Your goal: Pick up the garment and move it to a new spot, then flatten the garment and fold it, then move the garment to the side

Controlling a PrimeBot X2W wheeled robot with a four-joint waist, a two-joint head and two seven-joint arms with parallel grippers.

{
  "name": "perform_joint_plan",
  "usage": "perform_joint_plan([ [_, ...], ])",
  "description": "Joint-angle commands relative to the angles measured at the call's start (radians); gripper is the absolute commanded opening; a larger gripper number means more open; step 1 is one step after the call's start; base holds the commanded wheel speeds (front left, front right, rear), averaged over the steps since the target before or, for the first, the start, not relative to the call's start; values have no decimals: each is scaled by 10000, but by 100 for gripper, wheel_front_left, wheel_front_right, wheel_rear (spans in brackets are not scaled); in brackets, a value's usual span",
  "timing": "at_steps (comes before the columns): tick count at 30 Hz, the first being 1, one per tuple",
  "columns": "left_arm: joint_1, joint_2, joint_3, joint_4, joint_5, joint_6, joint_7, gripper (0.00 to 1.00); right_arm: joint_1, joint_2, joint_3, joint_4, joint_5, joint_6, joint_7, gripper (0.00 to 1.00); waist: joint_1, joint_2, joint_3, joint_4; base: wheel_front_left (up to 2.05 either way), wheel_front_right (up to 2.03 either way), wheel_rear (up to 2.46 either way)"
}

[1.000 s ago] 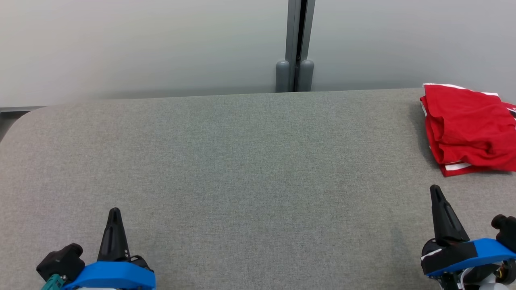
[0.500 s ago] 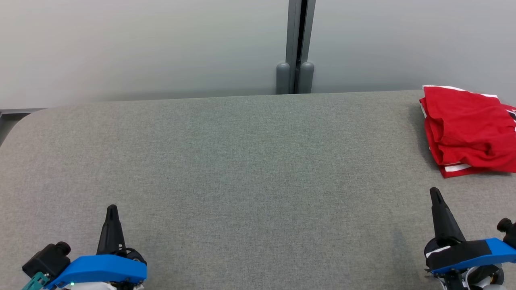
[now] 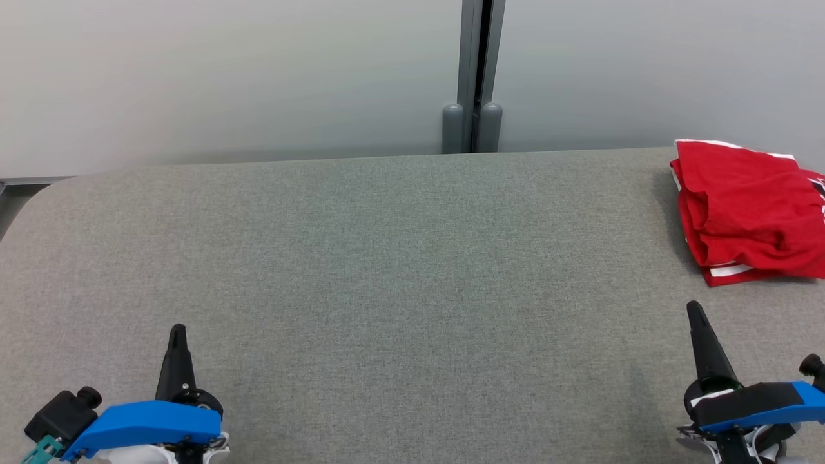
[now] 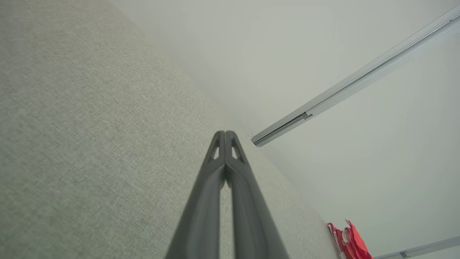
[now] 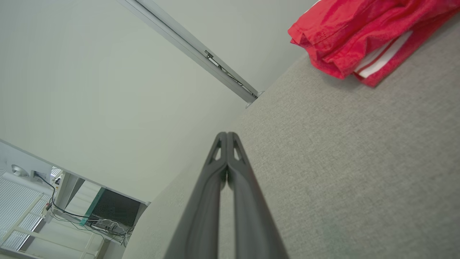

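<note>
Plainly soft, light cloth: garment (image 3: 747,212) at two o'clock

It should sag and slip, so pinch the stacked near edge by the white stripe. Red, loosely folded, rumpled, perhaps shorts, on the grey table (image 3: 387,258). Both empty and pinched closed: left gripper (image 3: 177,330) at seven o'clock, right gripper (image 3: 695,308) at five.

The garment (image 3: 747,209) lies at the table's (image 3: 387,258) far right, ahead of the right gripper (image 3: 694,310).
</note>
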Motion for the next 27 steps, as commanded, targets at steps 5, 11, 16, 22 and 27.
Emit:
perform_joint_plan([
  [5, -313, 11, 129, -60, -874, -114, 220, 0, -305, 13, -53, -14, 880, 1, 149, 0, 0, -1, -31, 4, 0, 0, 0],
  [11, -378, 1, 189, -44, -1574, -160, 396, 0, -321, 37, -71, 43, 1541, 1, 274, 0, -1, -1, -62, 8, 0, 0, 0],
  [16, -425, -4, 222, -34, -2012, -200, 498, 0, -342, 55, -82, 84, 1959, 1, 347, 0, -1, -1, -82, 11, 0, 0, 0],
  [22, -448, -13, 264, -19, -2649, -245, 660, 0, -371, 78, -96, 142, 2562, 1, 461, 0, -1, -1, -113, 16, 0, 0, 0],
  [27, -502, -21, 305, -6, -3154, -285, 778, 0, -401, 95, -107, 185, 3039, 1, 550, 0, -1, -1, -139, 19, 0, 0, 0],
])
